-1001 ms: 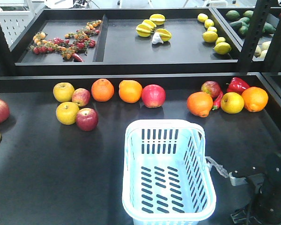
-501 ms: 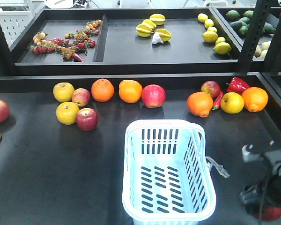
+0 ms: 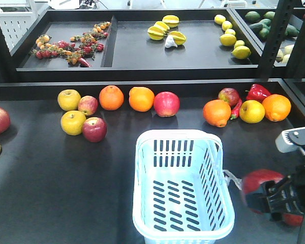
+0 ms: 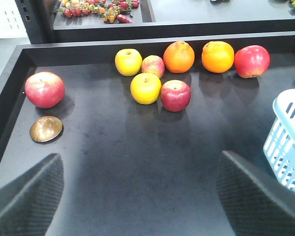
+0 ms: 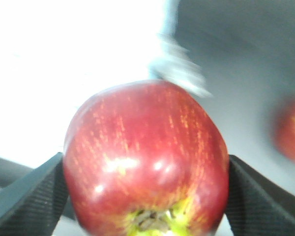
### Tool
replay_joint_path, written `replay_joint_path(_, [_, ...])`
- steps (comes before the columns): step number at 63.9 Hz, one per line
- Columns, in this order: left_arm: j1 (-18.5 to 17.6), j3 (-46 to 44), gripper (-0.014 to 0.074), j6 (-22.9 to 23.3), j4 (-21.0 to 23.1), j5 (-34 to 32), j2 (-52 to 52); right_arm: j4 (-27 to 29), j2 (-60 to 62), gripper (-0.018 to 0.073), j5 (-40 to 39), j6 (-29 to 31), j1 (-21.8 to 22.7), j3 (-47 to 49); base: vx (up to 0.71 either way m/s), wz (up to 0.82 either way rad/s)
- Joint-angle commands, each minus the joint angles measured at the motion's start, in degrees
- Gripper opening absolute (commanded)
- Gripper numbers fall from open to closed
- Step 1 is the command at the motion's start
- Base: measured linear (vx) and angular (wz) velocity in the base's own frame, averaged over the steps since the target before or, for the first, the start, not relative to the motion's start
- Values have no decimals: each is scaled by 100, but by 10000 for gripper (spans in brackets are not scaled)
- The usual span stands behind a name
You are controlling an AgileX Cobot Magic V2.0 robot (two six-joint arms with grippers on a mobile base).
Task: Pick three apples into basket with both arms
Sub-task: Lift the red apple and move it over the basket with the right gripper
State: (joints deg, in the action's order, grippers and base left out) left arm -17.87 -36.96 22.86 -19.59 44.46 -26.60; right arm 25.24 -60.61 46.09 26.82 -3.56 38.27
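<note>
Centrally, low in the front view, sits the pale-blue slotted plastic basket (image 3: pixel 141 188). My left gripper (image 4: pixel 140 196) hangs spread wide over the black tabletop (image 4: pixel 137 147). My right gripper (image 5: pixel 146 196) pinches a dark red speckled apple (image 5: pixel 146 142) at lower right, just beside the basket. Another dark red apple (image 3: pixel 94 129) lies left of centre.

The pale-blue slotted basket (image 3: pixel 179 133) stands upright and empty on the dark tabletop (image 3: pixel 51 193). At its 3 o'clock, just beside the right wall, the right gripper (image 5: pixel 146 196) clamps a dark red, finely streaked apple (image 3: pixel 256 184) between both pads, its yellow-green hollow end showing low in the wrist view. A second dark red apple (image 3: pixel 94 129) rests at the basket's 10 o'clock, and a third red apple (image 3: pixel 166 103) at 12 o'clock. The left gripper (image 4: pixel 142 196) hangs spread wide, holding nothing.
</note>
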Motion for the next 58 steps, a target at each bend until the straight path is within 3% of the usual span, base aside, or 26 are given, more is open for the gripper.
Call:
replay_joint_path(1, [8,-138,593,75,-85,-340,-30,1077,72,246,-186,1117,8,143,0,0])
replay_joint_path(16, [8,-138,593,75,-85,-340,-30,2658,-273,246,-181,2872,8,143,0,0])
replay_joint_path(22, [8,-138,593,75,-85,-340,-30,2979,-554,246,-175,3294,-43,143,0,0])
replay_joint_path(29, [8,-138,593,75,-85,-340,-30,3032,-948,246,-398,3662,-460,143,0,0])
replay_joint_path(43, [8,-138,593,75,-85,-334,-30,3032,-1643,256,-1680,3736,-1396,143,0,0])
replay_joint_path(58, [8,-138,593,75,-85,-328,-30,3049,-1849,416,-1956,3685,-1538,143,0,0])
